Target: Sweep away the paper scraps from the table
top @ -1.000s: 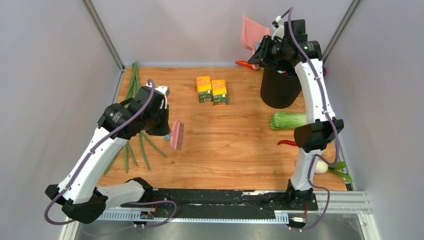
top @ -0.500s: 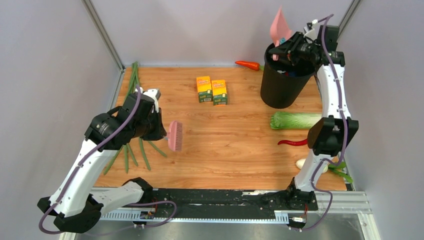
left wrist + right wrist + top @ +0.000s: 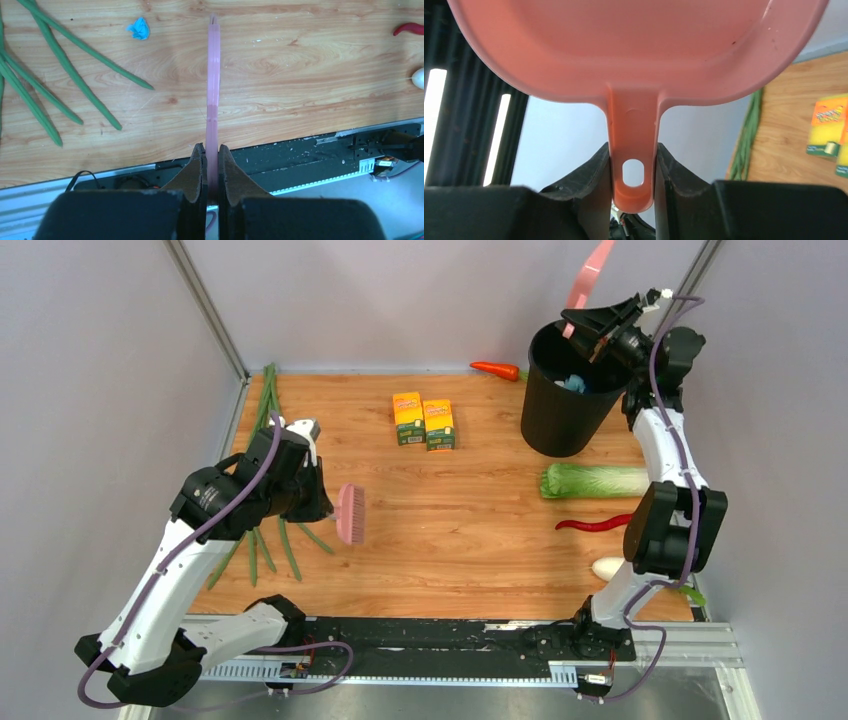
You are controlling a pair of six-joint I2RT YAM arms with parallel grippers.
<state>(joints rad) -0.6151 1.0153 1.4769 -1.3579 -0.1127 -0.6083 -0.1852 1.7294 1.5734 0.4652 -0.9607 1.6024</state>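
Where the right gripper (image 3: 600,322) hangs at the far rim of the black bin (image 3: 558,415), its jaws are clamped on the handle of the pink dustpan (image 3: 592,272). The right wrist view shows both fingers (image 3: 591,175) pressed against that handle just beside its hanging hole. The pan stands steeply tipped, its broad end raised above the bin's mouth. Inside the bin lie light-blue paper scraps (image 3: 573,383), bunched toward its far side.

Outward from the bin, on the table (image 3: 460,550), a carrot (image 3: 495,369) lies just to its left at the back edge. Two yellow-orange boxes (image 3: 424,421) stand side by side farther left. A pale green cabbage (image 3: 592,481) lies near the bin on the side toward the arm bases. A red chili (image 3: 595,525) and a white radish (image 3: 608,566) come after it, nearer the bases.

Well apart from the bin, across the table to its left, the left gripper (image 3: 330,508) is closed tight on the thin handle of a pink brush (image 3: 352,514). The brush head points toward the bin's side of the table. The bristles are held clear of the wood. Long green stalks (image 3: 266,415) lie along the edge farthest from the bin, partly under the left arm. In the left wrist view one more scrap (image 3: 139,28) rests on the wood near those stalks, apart from the brush; the top view does not show it.
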